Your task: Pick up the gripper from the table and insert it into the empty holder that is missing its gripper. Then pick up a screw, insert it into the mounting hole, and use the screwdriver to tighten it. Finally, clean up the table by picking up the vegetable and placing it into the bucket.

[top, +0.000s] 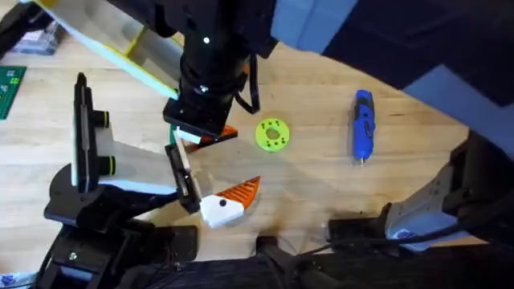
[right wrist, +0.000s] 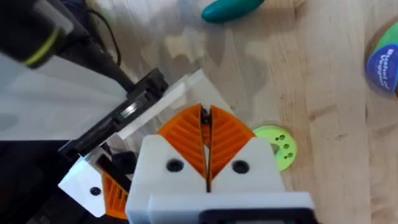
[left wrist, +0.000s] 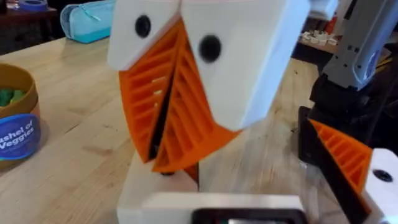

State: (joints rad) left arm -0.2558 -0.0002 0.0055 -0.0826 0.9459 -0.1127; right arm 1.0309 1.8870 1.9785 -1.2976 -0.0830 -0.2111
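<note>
My right gripper (top: pixel 207 136) (right wrist: pixel 206 118) reaches down with its orange pads shut together and a small dark screw between their tips. Its tips (left wrist: pixel 163 167) touch the far end of the holder, the black-and-white rail (top: pixel 181 172) (right wrist: pixel 134 112) on my left arm. At the rail's near end sits the gripper (top: pixel 229 201) (left wrist: pixel 348 155) (right wrist: pixel 93 186), a white block with an orange ribbed finger. I cannot tell whether it is seated or loose. The blue screwdriver (top: pixel 363 124) lies on the table (top: pixel 321 185) at the right. The bucket (left wrist: pixel 12 127) (right wrist: pixel 384 62) holds green pieces.
A lime-green disc (top: pixel 272 135) (right wrist: pixel 277 146) with small holes lies just right of the right gripper. A teal-green oblong thing (right wrist: pixel 231 9) lies farther off. A green board (top: pixel 10 88) sits at the left edge. My right arm (top: pixel 418 40) covers the upper right.
</note>
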